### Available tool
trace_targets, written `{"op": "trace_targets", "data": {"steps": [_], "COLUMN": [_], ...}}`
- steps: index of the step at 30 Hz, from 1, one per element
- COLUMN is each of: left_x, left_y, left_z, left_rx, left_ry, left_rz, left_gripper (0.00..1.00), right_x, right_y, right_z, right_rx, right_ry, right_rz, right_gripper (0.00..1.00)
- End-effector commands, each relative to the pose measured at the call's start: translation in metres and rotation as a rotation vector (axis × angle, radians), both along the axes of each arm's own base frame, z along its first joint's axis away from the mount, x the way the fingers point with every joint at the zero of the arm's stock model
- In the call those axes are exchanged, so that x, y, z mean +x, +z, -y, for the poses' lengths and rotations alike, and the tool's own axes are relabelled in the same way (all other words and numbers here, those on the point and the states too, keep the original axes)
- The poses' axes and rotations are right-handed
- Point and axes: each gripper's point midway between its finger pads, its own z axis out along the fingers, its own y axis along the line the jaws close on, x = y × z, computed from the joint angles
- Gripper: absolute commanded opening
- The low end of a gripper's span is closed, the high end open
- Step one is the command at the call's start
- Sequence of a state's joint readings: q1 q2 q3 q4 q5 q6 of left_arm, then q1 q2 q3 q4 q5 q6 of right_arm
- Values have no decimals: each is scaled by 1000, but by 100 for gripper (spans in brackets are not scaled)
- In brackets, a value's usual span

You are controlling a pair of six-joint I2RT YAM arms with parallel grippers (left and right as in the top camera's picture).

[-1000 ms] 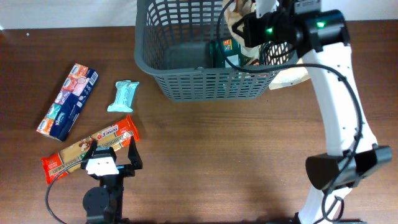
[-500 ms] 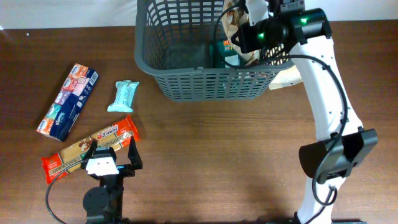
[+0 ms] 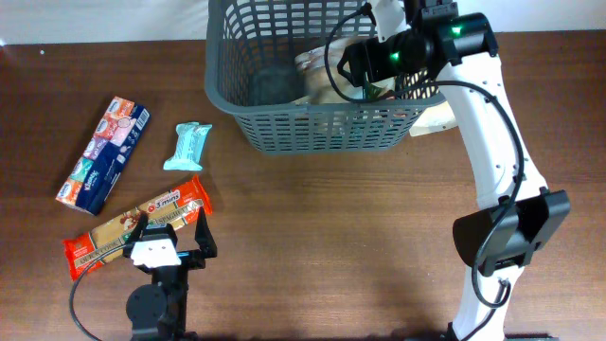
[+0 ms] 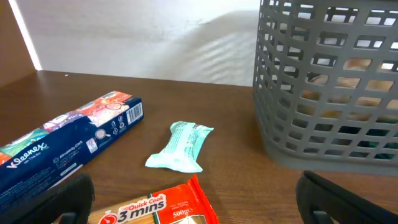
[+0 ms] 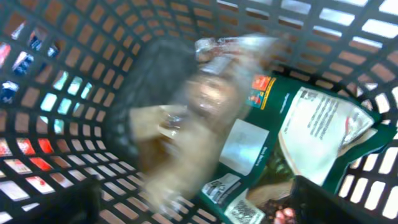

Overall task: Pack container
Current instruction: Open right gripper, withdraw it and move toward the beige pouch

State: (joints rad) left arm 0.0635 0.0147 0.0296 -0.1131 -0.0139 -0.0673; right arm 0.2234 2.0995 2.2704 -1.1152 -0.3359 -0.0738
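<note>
At lower left of the overhead view, the left pincer (image 3: pixel 171 227) is gaping wide and empty by an orange packet (image 3: pixel 176 200). Farther up, the grey basket (image 3: pixel 312 129) is standing at top centre; the right pincer (image 3: pixel 352 68) is hanging inside it, spread wide, gripping nothing, above a green pouch (image 5: pixel 280 155).

Blurred pale packet (image 5: pixel 189 118) inside container (image 5: pixel 87 68)
</note>
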Motion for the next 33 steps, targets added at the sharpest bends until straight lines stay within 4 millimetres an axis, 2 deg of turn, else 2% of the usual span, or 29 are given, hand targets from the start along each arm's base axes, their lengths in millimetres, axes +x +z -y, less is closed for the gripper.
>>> {"op": "trace_targets", "data": {"steps": [1, 6, 9, 13, 14, 15, 18, 20, 22, 23, 24, 28, 30, 33], "left_x": [0, 0, 0, 0, 0, 0, 0, 0, 0, 0, 0, 0, 0, 0], "left_y": [0, -1, 0, 0, 0, 0, -1, -1, 0, 0, -1, 0, -1, -1], "left_z": [2, 2, 2, 2, 2, 2, 2, 2, 2, 2, 2, 2, 2, 2], "left_rx": [15, 15, 15, 15, 15, 15, 15, 15, 15, 15, 15, 15, 15, 15], "left_ry": [-14, -14, -14, -14, -14, -14, -14, -14, -14, -14, -14, -14, -14, -14], "left_rz": [3, 3, 3, 3, 3, 3, 3, 3, 3, 3, 3, 3, 3, 3], "left_gripper": [99, 99, 99, 99, 99, 99, 99, 99, 99, 99, 99, 99, 99, 99], "right_x": [2, 8, 19, 29, 28, 27, 17, 8, -1, -7, -12, -29, -36, -32], "right_y": [8, 19, 40, 90, 111, 123, 154, 165, 168, 166, 162, 147, 143, 135], "right_z": [-2, 6, 27, 74, 96, 111, 164, 196, 227, 250, 265, 307, 322, 312], "right_rx": [-1, 1, -3, -5, -7, -10, -26, -37, -49, -59, -64, -79, -81, -45], "right_ry": [1, -23, -114, -261, -309, -344, -474, -537, -601, -648, -677, -759, -785, -647], "right_rz": [26, 63, 112, 219, 265, 289, 343, 358, 353, 337, 320, 250, 232, 227], "right_gripper": [99, 99, 99, 99, 99, 99, 99, 99, 99, 99, 99, 99, 99, 99]}}
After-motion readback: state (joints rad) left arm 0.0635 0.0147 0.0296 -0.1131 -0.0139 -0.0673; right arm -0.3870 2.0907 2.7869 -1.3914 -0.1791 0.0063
